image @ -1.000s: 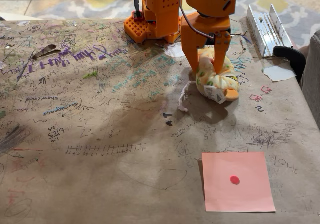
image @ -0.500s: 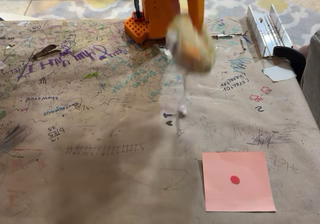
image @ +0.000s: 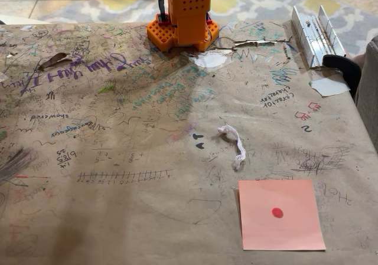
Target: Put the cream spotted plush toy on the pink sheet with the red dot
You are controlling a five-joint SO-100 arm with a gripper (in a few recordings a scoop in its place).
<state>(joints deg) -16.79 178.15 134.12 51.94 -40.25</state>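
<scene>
I see the pink sheet (image: 281, 214) with its red dot (image: 277, 212) lying flat on the scribbled tabletop (image: 118, 159), a loose white string (image: 234, 143) near above it, the orange arm base (image: 186, 17) at the far edge

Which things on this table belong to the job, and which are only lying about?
Belongs to the job:
- pink sheet with the red dot

Only lying about:
- loose white string
- white paper scrap
- metal rail
- orange robot base
</scene>
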